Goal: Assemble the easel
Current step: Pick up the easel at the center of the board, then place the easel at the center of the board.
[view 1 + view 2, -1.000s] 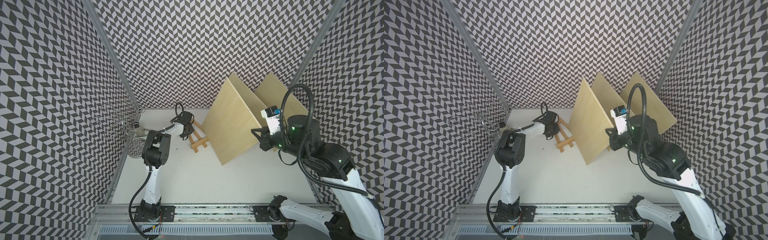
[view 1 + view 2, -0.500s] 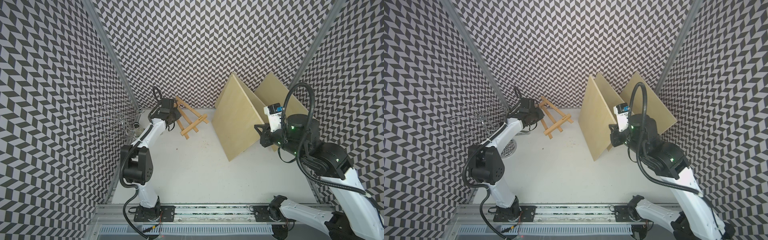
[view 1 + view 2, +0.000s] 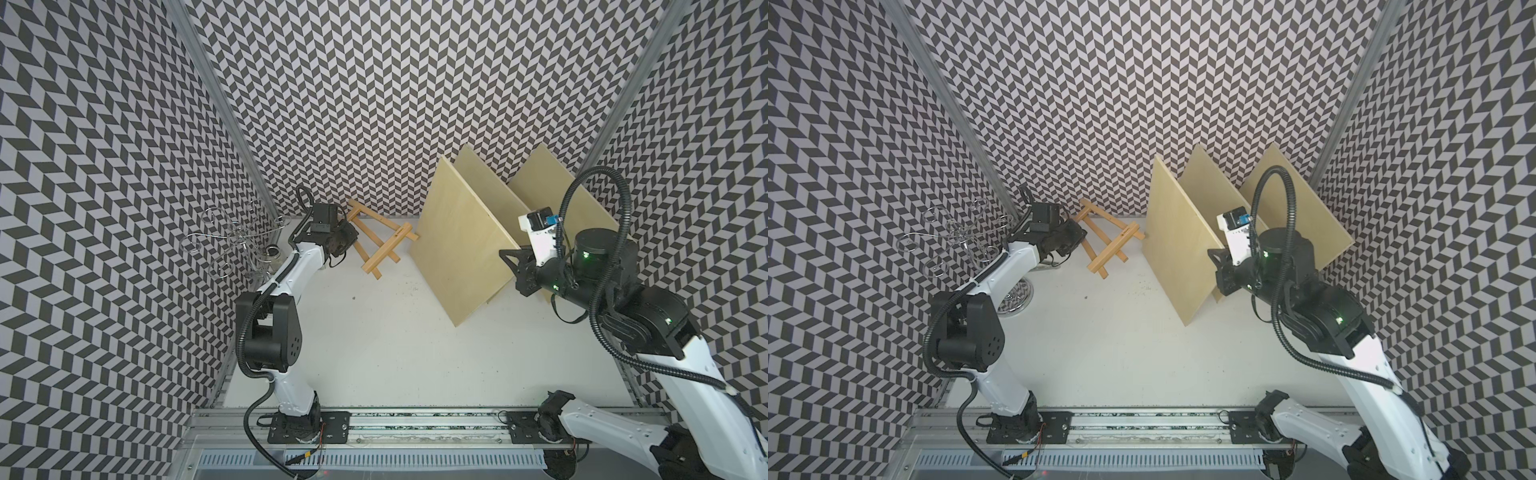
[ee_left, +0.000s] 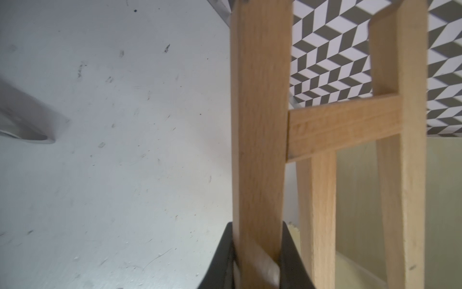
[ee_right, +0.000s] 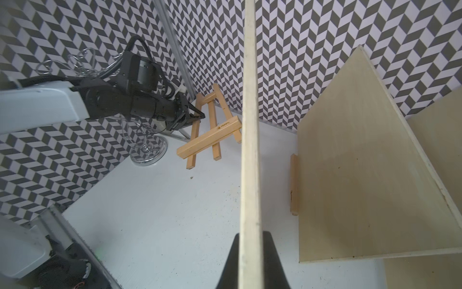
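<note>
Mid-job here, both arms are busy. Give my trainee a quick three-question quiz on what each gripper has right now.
1. True or false: the left gripper is shut on a leg of the wooden easel.
2. The right gripper grips: A) a paintbrush, B) the edge of a plywood board, C) nothing.
3. Fill in: counting the held one, ___ plywood boards show in both top views.
Key: 1 true; 2 B; 3 three.

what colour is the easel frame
The easel frame is light natural wood, clearest in the left wrist view.
</note>
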### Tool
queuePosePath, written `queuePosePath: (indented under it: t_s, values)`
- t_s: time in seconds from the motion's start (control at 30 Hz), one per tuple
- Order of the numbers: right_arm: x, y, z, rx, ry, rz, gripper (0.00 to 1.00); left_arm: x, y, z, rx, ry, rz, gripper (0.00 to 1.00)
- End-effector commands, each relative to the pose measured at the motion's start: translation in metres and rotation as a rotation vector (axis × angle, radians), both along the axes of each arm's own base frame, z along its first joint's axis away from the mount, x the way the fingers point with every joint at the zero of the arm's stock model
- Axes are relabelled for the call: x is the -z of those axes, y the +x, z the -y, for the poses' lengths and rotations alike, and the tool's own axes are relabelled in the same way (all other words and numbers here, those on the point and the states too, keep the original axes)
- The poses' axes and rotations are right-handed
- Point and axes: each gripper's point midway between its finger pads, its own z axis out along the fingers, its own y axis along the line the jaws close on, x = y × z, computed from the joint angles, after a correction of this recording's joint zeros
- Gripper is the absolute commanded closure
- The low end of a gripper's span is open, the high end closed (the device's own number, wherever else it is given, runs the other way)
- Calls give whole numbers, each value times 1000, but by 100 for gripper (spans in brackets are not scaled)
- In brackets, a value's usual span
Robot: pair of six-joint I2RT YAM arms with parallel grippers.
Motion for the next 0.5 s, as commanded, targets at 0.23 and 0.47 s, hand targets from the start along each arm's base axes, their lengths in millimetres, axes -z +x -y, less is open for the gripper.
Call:
queuePosePath:
  t_s: [0.23, 0.47]
  values:
    - [-28, -27, -14, -145, 106, 62, 100, -67, 45, 8, -49, -274, 252, 100]
    - [-32, -33, -19, -187, 135, 81, 100, -83, 51, 11, -21, -315, 289, 100]
